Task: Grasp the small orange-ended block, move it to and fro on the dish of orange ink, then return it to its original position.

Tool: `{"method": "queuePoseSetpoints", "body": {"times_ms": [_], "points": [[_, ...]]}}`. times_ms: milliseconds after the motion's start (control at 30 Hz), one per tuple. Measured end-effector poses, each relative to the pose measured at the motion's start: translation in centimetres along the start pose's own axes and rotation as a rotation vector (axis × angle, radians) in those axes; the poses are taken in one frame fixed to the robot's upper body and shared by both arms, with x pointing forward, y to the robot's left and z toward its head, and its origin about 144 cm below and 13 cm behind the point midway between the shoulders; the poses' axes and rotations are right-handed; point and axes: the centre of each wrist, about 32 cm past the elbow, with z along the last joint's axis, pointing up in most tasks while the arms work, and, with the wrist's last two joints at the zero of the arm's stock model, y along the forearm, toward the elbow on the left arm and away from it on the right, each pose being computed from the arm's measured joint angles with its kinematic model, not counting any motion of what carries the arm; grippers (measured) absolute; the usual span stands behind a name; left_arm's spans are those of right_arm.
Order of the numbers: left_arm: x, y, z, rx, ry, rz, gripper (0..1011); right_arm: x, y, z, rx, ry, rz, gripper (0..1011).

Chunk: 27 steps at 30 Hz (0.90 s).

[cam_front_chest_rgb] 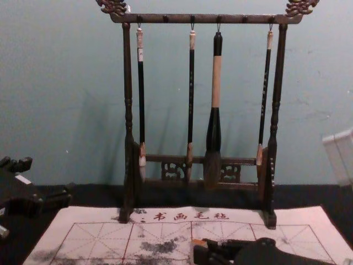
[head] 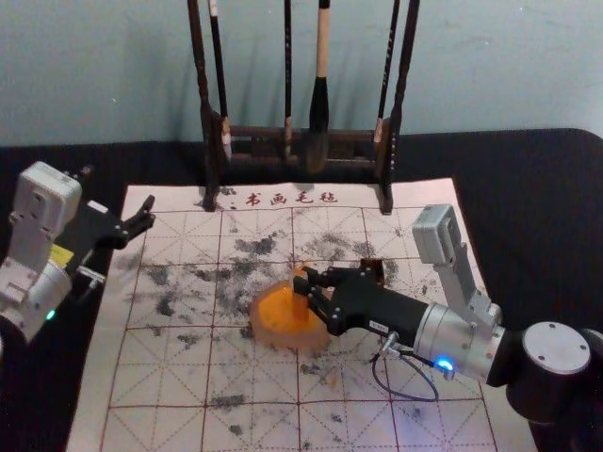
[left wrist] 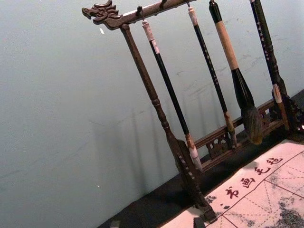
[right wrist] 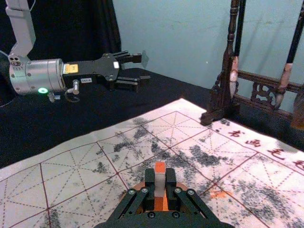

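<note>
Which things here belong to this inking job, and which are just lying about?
Job:
Right gripper, closed on the block
Orange-ended block
Dish of orange ink

Lying about:
Brush rack
Four hanging brushes
Printed mat, under the dish
Small dark item, purpose unclear
Left gripper, idle at left

The light is dim and fairly even; its source cannot be told. The calligraphy felt mat [head: 170, 377] is brightest, and the orange ink dish [head: 262, 330] looks almost luminous. Soft, faint shadows lie on the wall [cam_front_chest_rgb: 66, 72] behind the brush rack [cam_front_chest_rgb: 128, 83]. The black cloth [head: 556, 188] swallows detail toward the table's far edge, with fine grain. A blue lamp [head: 444, 364] and a green lamp [head: 51, 315] glare as small spots.
</note>
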Motion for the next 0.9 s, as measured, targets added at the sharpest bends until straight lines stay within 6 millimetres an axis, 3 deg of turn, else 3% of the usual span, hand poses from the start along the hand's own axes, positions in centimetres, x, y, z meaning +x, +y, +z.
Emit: {"method": "queuePoseSetpoints", "body": {"times_ms": [900], "points": [[0.0,0.0,0.0,0.000,0.000,0.000,1001,-0.8,1.4,0.1,0.005,0.010,0.040,138]]}}
